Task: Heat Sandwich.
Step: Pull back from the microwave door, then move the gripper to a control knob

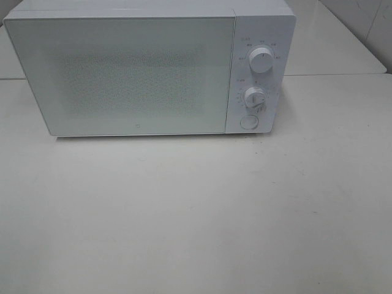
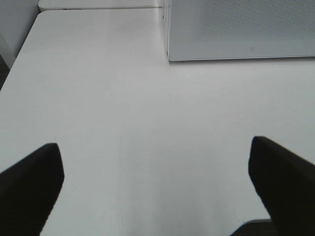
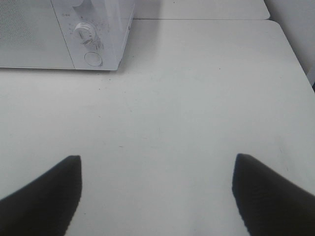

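A white microwave [image 1: 147, 67] stands at the back of the white table [image 1: 196, 214] with its door shut. Its panel has two knobs [image 1: 262, 61] and a round button [image 1: 248, 121]. It also shows in the left wrist view [image 2: 236, 29] and the right wrist view [image 3: 64, 32]. The sandwich is not in view, and no plate shows. My left gripper [image 2: 155, 162] is open and empty above bare table. My right gripper [image 3: 157, 182] is open and empty above bare table. Neither gripper shows in the exterior high view.
A second white table [image 1: 331, 43] adjoins behind the microwave on the right. The table's left edge [image 2: 19, 64] shows in the left wrist view and its right edge [image 3: 295, 54] in the right wrist view.
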Robot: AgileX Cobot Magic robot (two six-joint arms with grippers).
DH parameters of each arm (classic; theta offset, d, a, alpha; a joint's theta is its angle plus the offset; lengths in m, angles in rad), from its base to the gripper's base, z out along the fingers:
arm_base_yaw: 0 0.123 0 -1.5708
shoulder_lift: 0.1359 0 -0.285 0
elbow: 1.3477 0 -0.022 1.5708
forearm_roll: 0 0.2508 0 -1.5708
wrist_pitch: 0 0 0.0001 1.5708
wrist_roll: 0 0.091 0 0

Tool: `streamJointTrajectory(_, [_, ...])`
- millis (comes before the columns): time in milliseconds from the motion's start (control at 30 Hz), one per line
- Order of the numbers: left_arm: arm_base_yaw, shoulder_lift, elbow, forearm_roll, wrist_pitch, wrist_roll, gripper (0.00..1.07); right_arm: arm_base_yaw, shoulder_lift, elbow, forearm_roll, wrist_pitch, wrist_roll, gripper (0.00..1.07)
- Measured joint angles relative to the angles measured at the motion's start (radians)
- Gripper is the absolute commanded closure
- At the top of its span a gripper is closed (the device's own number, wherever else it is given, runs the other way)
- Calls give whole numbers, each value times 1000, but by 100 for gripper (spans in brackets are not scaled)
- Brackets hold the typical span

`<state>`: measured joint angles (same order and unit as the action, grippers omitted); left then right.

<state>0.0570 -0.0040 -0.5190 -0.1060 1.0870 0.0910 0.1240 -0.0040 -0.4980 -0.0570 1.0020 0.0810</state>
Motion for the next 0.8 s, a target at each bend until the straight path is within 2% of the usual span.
streamJointTrajectory(267, [0, 0, 0, 0, 0, 0, 9, 0, 80, -22, -1, -70, 0, 22])
streamJointTrajectory(800, [0, 0, 0, 0, 0, 0, 9, 0, 418, -22, -1, -326, 1, 28])
